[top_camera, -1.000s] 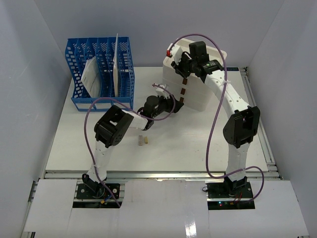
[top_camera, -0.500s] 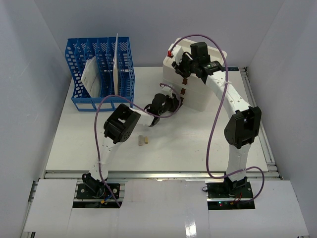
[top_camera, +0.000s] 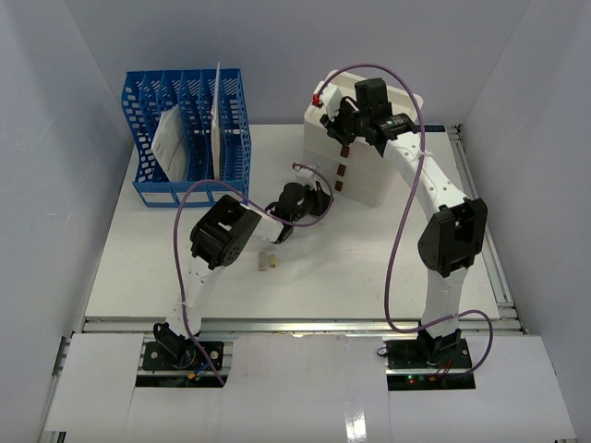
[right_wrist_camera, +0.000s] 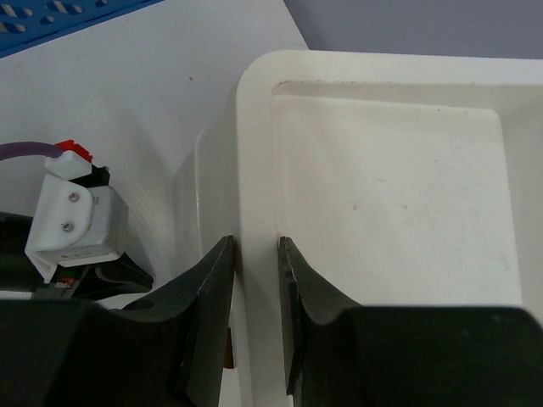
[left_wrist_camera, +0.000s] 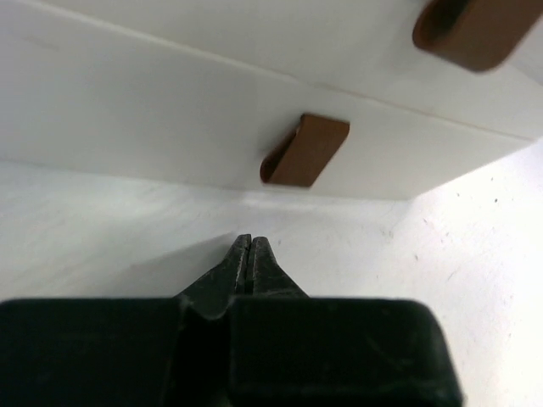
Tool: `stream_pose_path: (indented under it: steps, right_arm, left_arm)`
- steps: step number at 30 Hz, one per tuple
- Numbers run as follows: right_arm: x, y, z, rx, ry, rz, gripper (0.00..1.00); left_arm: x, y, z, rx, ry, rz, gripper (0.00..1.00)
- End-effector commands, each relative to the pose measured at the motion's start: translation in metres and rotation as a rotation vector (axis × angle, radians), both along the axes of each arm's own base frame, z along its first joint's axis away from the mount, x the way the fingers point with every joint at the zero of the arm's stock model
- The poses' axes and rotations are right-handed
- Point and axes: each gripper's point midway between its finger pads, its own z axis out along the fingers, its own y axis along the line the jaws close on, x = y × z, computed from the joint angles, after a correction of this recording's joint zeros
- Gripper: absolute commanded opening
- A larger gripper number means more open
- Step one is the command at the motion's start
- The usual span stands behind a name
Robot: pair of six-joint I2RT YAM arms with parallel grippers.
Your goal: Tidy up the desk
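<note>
"Along the far edge of the desk [top_camera: 369, 268], right of its middle, what is the right gripper [right_wrist_camera: 253, 250] doing at the drawer box [top_camera: 388, 189]?"

"Its jaws are clamped on the front wall of the top drawer [right_wrist_camera: 254, 127], one finger inside and one outside. I judge that this grip lets it pull or steady the drawer, whose bare inside shows from above."

"And the left gripper [left_wrist_camera: 251, 242]?"

"Clenched tight on nothing. It sits low over the desk, pointed at the brown handle [left_wrist_camera: 305, 150] of a lower drawer, near it but not touching. Closed fingers make a blunt tip, so perhaps it means to push or hook that drawer. I cannot tell which."

"Where does the desk itself lie?"

"It is the white tabletop under everything, from the arms' bases to the back wall. A blue file rack [top_camera: 185, 120] holding papers stands at its far left corner. A small tan piece [top_camera: 269, 262] lies loose on the near half, just beside the left arm."

"What remains?"

"Probably that loose piece belongs in the drawer."
</note>
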Motion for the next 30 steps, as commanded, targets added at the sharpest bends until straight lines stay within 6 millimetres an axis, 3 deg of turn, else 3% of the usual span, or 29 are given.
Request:
stream_pose_path:
  steps: [1,2,5,7,15,21,26,30]
  right_arm:
    - [-0.01,-0.023,-0.046,-0.076,0.149,-0.083,0.24]
    - [-0.01,-0.023,-0.046,-0.077,0.149,-0.082,0.24]
    - [-0.01,-0.023,-0.047,-0.079,0.153,-0.085,0.24]
    - [-0.011,-0.022,-0.049,-0.079,0.157,-0.082,0.25]
    - [-0.013,-0.022,-0.051,-0.081,0.16,-0.074,0.26]
    - [-0.016,-0.021,-0.049,-0.074,0.156,-0.062,0.26]
    - [-0.019,-0.02,-0.049,-0.066,0.16,-0.055,0.27]
    - [-0.021,-0.019,-0.05,-0.064,0.166,-0.05,0.27]
  left_arm:
    - [-0.004,0.006,0.056,-0.059,-0.111,0.007,0.0]
    - [-0.005,0.007,0.057,-0.052,-0.123,0.001,0.01]
    - [-0.004,0.005,0.057,-0.028,-0.138,-0.007,0.36]
    - [-0.001,0.003,0.056,0.006,-0.173,-0.013,0.53]
    - [0.012,-0.016,0.05,0.09,-0.322,0.001,0.65]
    - [0.024,-0.022,0.046,0.146,-0.392,0.053,0.6]
    - [0.035,-0.024,0.042,0.159,-0.397,0.097,0.43]
    - [0.042,-0.021,0.046,0.181,-0.412,0.141,0.16]
